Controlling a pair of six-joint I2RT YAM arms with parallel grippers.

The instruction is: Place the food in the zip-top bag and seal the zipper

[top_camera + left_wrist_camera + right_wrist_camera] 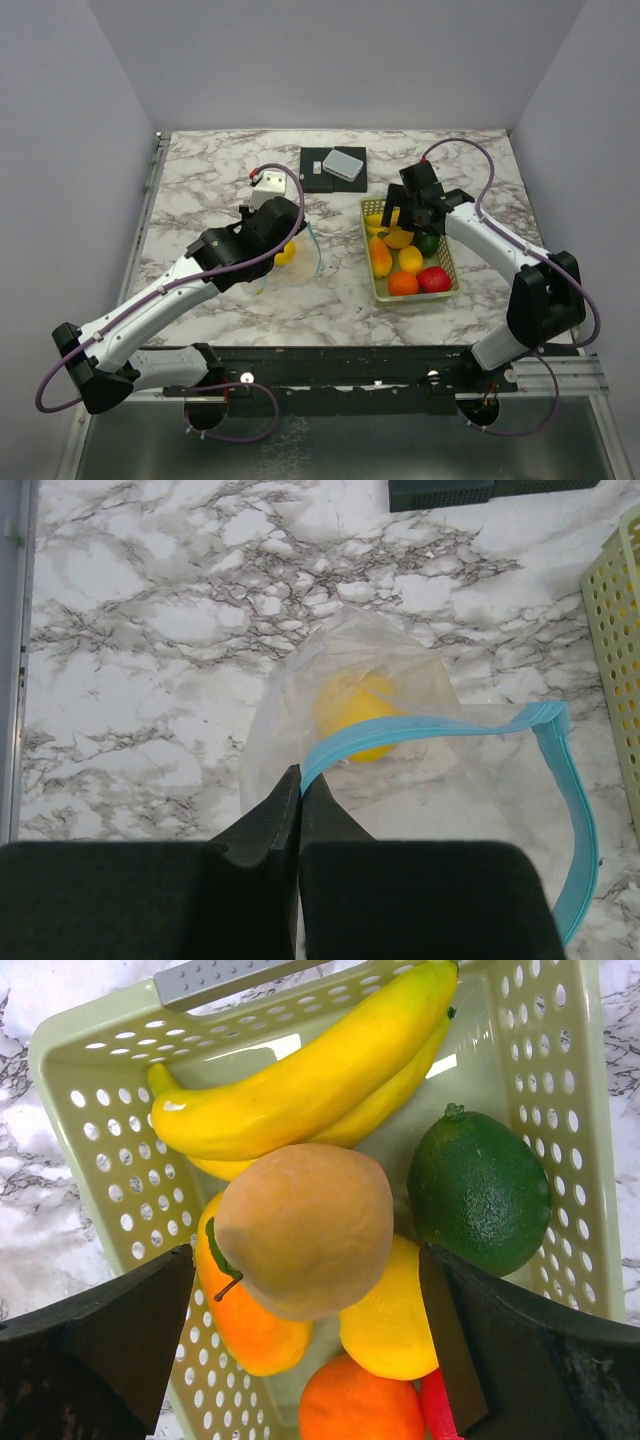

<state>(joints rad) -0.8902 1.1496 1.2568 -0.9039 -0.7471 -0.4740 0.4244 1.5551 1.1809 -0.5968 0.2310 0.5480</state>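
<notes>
One yellow fruit [285,253] already lies inside the zip-top bag [305,270], which sits at nine o'clock from the basket [371,285] holding the rest of the food.

Left wrist view: the left gripper [300,783] has its fingers pinched together on the zipper [440,725], apparently to lift one lip and keep the mouth gaping toward three o'clock for loading.

Right wrist view: the right gripper [307,1260] hangs over the basket, fingers spread wide on either side of a tan pear [305,1225]. That is probably the next pick, since it rides on top, with a banana [310,1070] at twelve o'clock from it and a lime [480,1200] at three.
</notes>
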